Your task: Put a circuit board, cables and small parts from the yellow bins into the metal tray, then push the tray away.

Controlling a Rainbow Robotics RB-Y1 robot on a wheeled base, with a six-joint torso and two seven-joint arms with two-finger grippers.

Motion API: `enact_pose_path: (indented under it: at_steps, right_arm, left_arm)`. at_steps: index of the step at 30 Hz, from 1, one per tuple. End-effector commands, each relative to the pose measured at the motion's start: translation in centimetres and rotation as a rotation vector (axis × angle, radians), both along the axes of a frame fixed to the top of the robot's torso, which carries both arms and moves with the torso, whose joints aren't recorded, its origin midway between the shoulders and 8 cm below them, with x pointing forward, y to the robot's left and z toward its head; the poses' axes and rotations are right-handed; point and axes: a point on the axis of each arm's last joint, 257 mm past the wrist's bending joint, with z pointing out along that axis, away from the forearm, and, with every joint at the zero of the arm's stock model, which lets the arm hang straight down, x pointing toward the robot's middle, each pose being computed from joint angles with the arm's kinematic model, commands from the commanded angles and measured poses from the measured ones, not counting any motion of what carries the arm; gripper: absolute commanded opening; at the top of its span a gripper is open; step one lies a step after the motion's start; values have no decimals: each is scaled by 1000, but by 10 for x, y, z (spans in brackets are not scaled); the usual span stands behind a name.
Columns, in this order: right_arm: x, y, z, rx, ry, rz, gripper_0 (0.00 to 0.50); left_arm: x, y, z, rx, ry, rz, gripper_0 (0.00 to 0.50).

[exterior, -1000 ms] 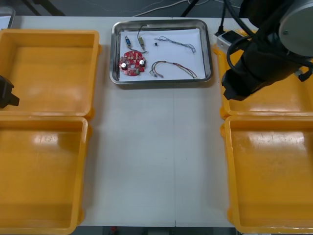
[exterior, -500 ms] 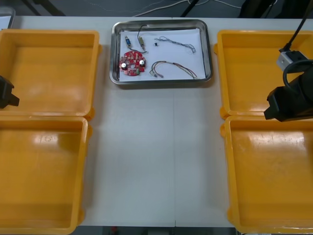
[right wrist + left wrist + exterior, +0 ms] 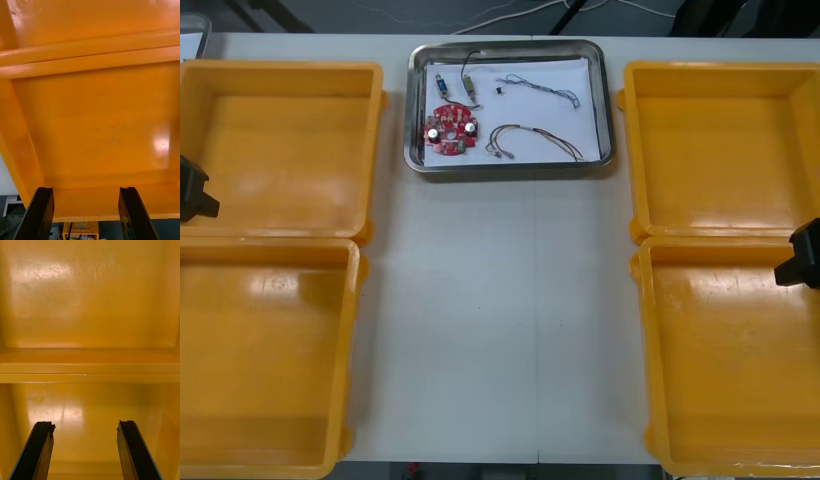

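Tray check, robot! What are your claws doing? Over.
Left claw open, over left yellow bins. Right claw open, over right yellow bins. Metal tray loaded: circuit board, cables, small metal parts. Nothing against the tray.

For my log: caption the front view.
Loaded metal tray far centre; left gripper and right gripper open over yellow bins.

The front view looks steeply down from above the desk (image 3: 500, 330), taking in all four yellow bins (image 3: 280, 150) and the metal tray (image 3: 412, 110). The left wrist view sits close over the bins at the desk's left edge, looking past the left jaws across the rim where two meet. The right wrist view does likewise at the right edge, past the right jaws. Each shares its bins with the front view.
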Motion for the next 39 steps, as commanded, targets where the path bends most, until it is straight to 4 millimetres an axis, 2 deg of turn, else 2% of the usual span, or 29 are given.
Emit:
enact_pose_path:
  at_steps: [1, 11, 24, 39]
  right_arm:
    - [-10, -16, 4, -53, -36, -9, 500]
    - [-12, -15, -7, -54, -59, 19, 500]
    - [4, -9, -7, -30, -133, 31, 500]
    - [4, -11, -8, -50, -134, 54, 500]
  left_arm:
    - [0, -2, 7, 11, -30, -34, 500]
    - [0, -2, 7, 11, -30, -34, 500]
    - [0, -2, 7, 11, -30, -34, 500]
    - [0, -2, 7, 11, -30, -34, 500]
